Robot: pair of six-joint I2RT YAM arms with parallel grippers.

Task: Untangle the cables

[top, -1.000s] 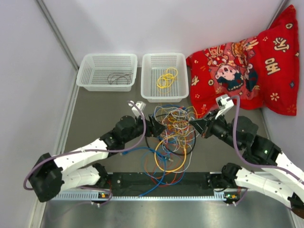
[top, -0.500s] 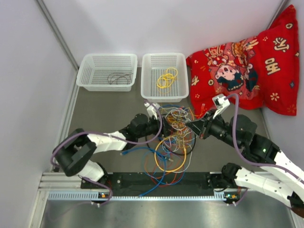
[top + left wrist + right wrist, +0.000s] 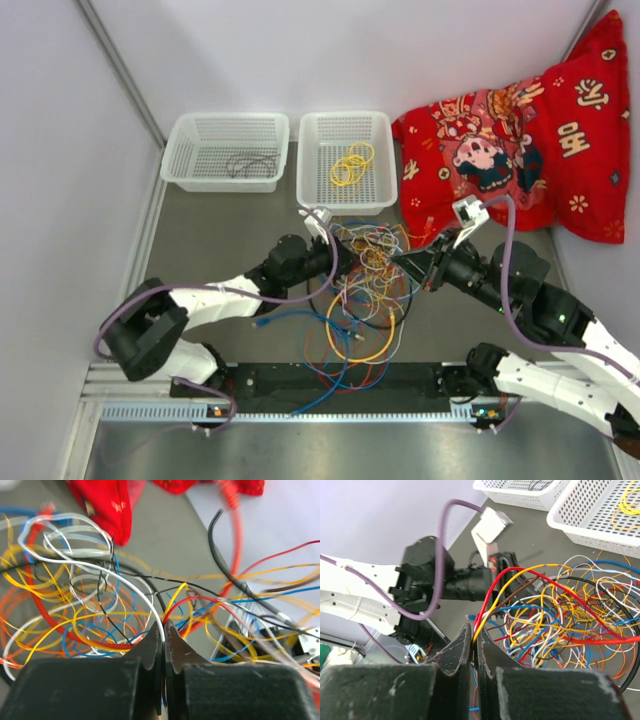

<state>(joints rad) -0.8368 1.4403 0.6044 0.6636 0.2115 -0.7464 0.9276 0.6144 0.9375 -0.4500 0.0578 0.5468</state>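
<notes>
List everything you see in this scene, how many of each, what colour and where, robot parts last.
tangled cables: many; yellow, orange, blue, white, red, black; table centre, between the grippers
left basket: one, white, far side
dark cable: count unclear, in the left basket
right basket: one, white, beside the left basket
yellow coil: one, in the right basket
cloth: one, red, printed, far right
table: one, grey
left gripper: black, shut on the tangled cables
right gripper: black, shut on the tangled cables
</notes>
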